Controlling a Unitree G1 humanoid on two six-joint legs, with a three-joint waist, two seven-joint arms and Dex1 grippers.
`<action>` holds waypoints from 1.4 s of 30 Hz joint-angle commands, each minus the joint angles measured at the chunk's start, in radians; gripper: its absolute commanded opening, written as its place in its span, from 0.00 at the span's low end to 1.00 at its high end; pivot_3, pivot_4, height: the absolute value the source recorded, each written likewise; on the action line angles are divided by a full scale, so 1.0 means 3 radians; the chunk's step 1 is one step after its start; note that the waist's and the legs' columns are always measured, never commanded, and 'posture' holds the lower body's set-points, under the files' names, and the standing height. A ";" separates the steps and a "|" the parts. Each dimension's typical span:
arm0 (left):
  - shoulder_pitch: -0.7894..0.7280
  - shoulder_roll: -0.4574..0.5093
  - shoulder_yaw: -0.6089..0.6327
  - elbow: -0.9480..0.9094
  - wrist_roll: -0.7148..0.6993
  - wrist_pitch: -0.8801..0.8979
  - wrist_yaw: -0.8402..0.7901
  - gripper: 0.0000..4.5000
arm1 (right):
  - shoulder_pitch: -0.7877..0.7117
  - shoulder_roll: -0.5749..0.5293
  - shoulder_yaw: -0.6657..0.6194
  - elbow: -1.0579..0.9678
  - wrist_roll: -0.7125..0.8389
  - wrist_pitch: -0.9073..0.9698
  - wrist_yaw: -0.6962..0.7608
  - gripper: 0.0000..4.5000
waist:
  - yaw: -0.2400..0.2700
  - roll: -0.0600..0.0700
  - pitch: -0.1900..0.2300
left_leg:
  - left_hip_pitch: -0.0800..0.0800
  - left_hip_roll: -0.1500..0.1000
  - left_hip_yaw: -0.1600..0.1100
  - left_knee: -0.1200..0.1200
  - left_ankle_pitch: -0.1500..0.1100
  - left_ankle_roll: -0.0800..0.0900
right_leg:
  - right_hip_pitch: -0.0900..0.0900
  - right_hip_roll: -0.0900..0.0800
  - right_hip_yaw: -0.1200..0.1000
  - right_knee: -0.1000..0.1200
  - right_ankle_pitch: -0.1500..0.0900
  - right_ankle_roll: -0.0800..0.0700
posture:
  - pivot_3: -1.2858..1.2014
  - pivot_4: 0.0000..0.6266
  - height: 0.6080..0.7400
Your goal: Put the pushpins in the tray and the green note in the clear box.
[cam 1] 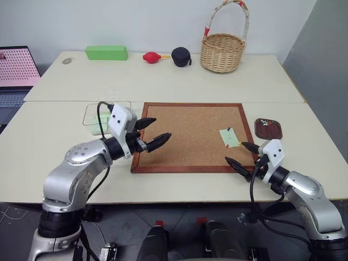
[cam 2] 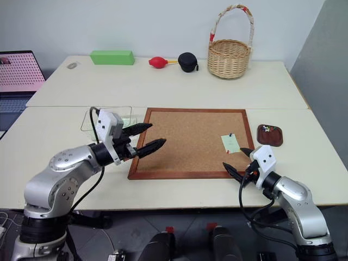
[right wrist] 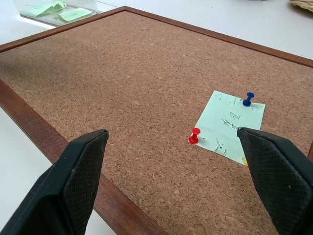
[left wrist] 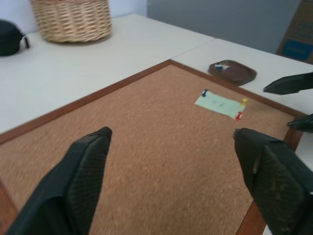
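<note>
Where the cork board (cam 1: 189,136) meets its right-hand frame, the green note (right wrist: 230,126) lies flat on the cork, pinned down by pushpins (right wrist: 195,135): a red one at one corner, a blue one (right wrist: 249,99) at another, and a yellow head peeking at a third corner in my left wrist view. Just off the board's right edge, on the counter (cam 1: 163,76), sits the tray (cam 1: 268,129), dark brown, with a few small coloured pin heads already inside it. Off the board's left edge stands the clear box (cam 1: 100,117), with pale green slips lying in it

My right claw (cam 1: 242,154) hovers at the board's near right corner, just in front of the note and apart from it, fingers spread wide and grasping nothing; the note shows between my two fingers in the right wrist view. My left claw (cam 1: 151,133) hangs above the board's left side, near the frame, pointing across the cork toward the note; its fingers are parted and hold nothing

Beyond the board, along the counter's far side, I see a bright green block (cam 1: 106,53), a red bulb-shaped thing with a yellow tip (cam 1: 151,56), a small black pouch (cam 1: 181,56) and a wicker basket (cam 1: 223,50) with a tall handle. Left of the counter, well away from the board, an open laptop (cam 1: 16,70) shows a pink screen
</note>
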 commanded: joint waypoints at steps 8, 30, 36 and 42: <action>-0.0607 -0.0133 -0.0552 0.0769 0.0275 -0.0478 -0.0609 0.45 | -0.0088 0.0033 -0.0037 -0.0130 0.0022 -0.0025 -0.0065 1.00 | 0.0001 0.0000 0.0000 | -0.0001 -0.0001 0.0000 0.0001 0.0000 0.0000 | 0.0000 0.0000 0.0000 0.0000 0.0000 0.0001 | 0.52 0.24 1.00; -0.0721 -0.0702 -0.1212 0.2085 0.1052 -0.1107 -0.0839 0.01 | -0.0627 -0.0031 0.0043 0.0205 -0.0068 0.0291 -0.0133 1.00 | -0.0002 0.0001 0.0000 | -0.0001 -0.0001 -0.0001 -0.0001 0.0000 0.0000 | -0.0001 0.0001 -0.0001 0.0001 0.0010 0.0016 | 0.52 0.24 1.00; -0.0697 -0.0727 -0.1231 0.2234 0.1187 -0.1249 -0.0881 0.01 | -0.1186 -0.0011 0.0142 0.0853 -0.0234 0.0400 -0.0167 1.00 | -0.0002 0.0005 -0.0002 | 0.0002 -0.0001 -0.0001 -0.0001 0.0000 0.0000 | 0.0002 0.0000 0.0000 0.0002 0.0010 0.0016 | 0.52 0.24 1.00; -0.0652 -0.0714 -0.1237 0.2192 0.1240 -0.1274 -0.0890 0.01 | -0.1652 0.0027 0.0262 0.1540 -0.0424 0.0289 -0.0128 1.00 | -0.0001 0.0007 -0.0004 | 0.0002 -0.0001 -0.0001 -0.0002 0.0000 0.0001 | 0.0002 0.0000 -0.0001 0.0001 0.0010 0.0017 | 0.52 0.24 1.00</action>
